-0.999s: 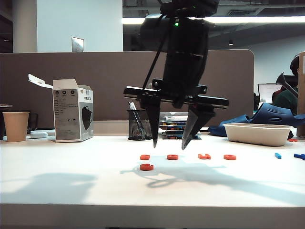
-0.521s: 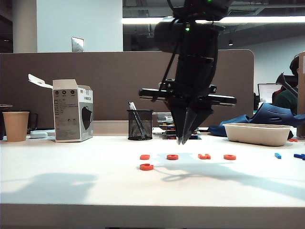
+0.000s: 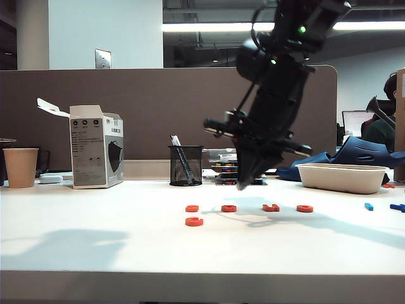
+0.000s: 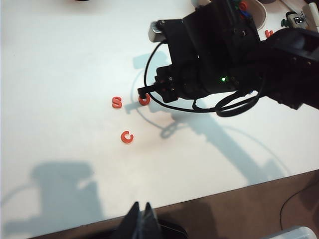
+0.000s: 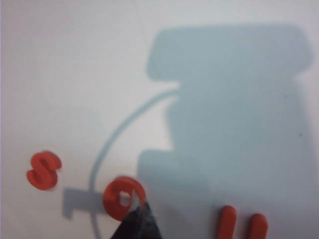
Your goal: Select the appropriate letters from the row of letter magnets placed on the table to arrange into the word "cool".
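White table [image 3: 95, 247], brown partition behind. Row of small letters across the middle: S [image 3: 192, 208], ring [image 3: 229, 208], U [image 3: 271, 207], second ring [image 3: 305, 208], all orange-red. Light-blue bar [image 3: 369, 206] well apart, toward the right edge. C [image 3: 194, 221] lying alone in front of the row, just below the S; judged already placed as the word's first letter.

Right gripper [image 3: 242, 185] tilted above the table, between first ring and U, clear of the surface. Fingers [image 5: 137, 223] pressed together, nothing between them; in its wrist view the first ring sits just beside the tip, flat on the table, not held.

Left gripper [image 4: 142, 219] parked high over the near edge, fingers seemingly together, empty.

Step in hand, by judgement: fetching the first "o". Next move calls for keeping the fingers shut, coming down with the closed tip onto the ring, then sliding it right of the C. Thin flat piece; shallow contact likely to slip.

Paper cup [image 3: 21, 167], carton [image 3: 96, 146], pen holder [image 3: 185, 165] and tray [image 3: 342, 177] along the back.
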